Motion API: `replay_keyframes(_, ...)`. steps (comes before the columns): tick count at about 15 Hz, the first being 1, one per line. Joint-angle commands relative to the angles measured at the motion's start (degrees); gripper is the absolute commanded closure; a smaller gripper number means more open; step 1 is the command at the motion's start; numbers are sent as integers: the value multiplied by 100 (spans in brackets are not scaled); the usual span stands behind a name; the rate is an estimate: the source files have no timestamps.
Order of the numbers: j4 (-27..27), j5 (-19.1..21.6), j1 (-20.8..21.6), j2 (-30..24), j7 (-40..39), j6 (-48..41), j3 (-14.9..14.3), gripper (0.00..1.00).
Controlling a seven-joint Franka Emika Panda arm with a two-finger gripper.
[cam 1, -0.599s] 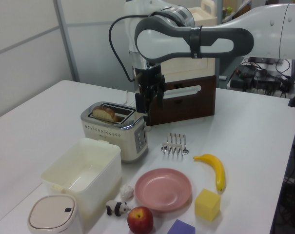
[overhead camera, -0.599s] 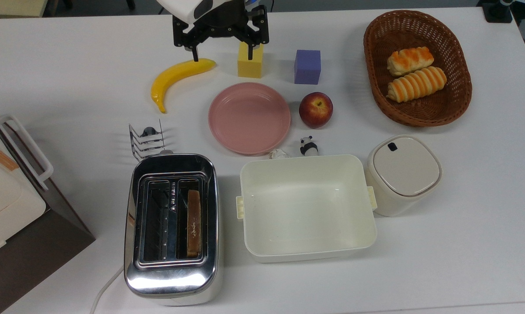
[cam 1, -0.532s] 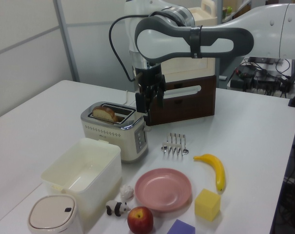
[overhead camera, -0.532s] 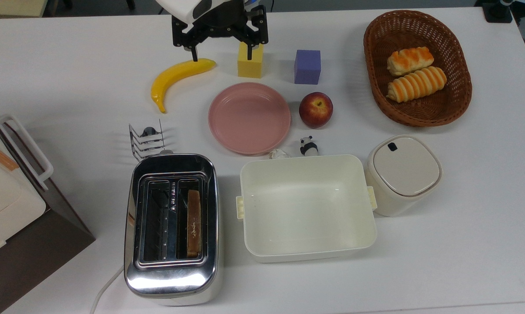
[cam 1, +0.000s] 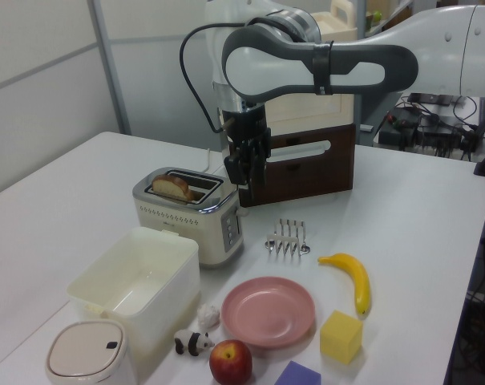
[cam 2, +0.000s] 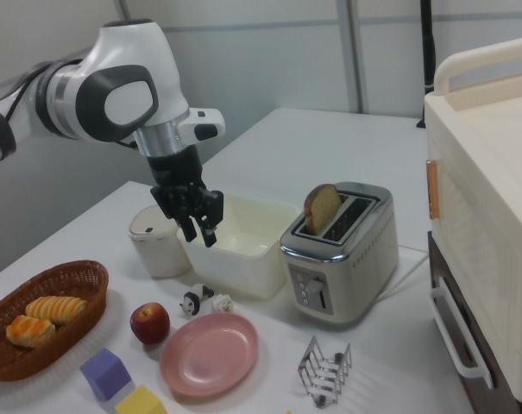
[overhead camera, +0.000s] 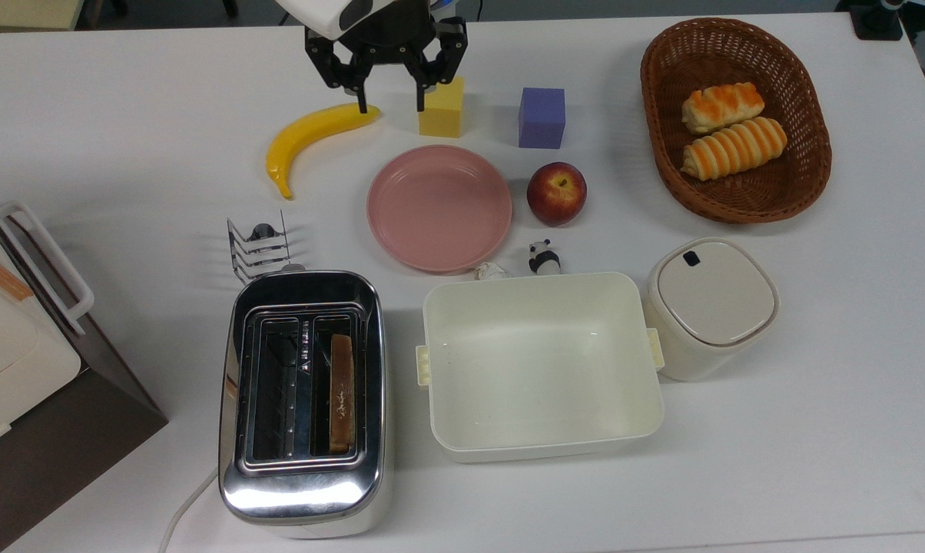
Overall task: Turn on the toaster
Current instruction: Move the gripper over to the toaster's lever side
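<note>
The chrome two-slot toaster [overhead camera: 305, 491] stands at the near left of the white table, with a slice of bread [overhead camera: 342, 392] upright in its right slot. It is also in the left view [cam 1: 190, 220] and the right view [cam 2: 347, 259], where its control panel faces the camera. My gripper [overhead camera: 390, 104] hangs in the air with its fingers pointing down and a gap between them, holding nothing. The top view puts it over the banana's tip and the yellow cube. The left view has my gripper [cam 1: 234, 175] just above the toaster's panel end. The right view places my gripper [cam 2: 200, 235] left of the toaster.
Beyond the toaster stands a wire rack [overhead camera: 259, 246]. A banana [overhead camera: 309, 134], pink plate [overhead camera: 439, 207], yellow cube [overhead camera: 442, 115], purple cube [overhead camera: 542, 117] and apple [overhead camera: 556, 192] lie mid-table. A cream tub [overhead camera: 539, 445], lidded pot [overhead camera: 712, 303], bread basket [overhead camera: 808, 177] and cabinet [overhead camera: 17, 346] surround them.
The gripper's fingers have drawn closer together, so the gap is narrower than before. The arm has barely shifted. The toaster and the bread have not moved.
</note>
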Motion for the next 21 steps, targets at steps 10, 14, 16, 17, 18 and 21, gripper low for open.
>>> replay_keyframes(10,-15,-137,-12,64,-392,442,-114,100)
replay_keyframes(14,2,-128,-258,266,-429,829,-123,100)
replay_keyframes(16,89,-146,-442,381,-455,1041,-123,100)
replay_keyframes(17,177,-146,-556,494,-507,1050,-123,100)
replay_keyframes(18,308,-137,-653,591,-647,1050,-123,100)
replay_keyframes(21,467,-128,-926,802,-990,1085,-123,100)
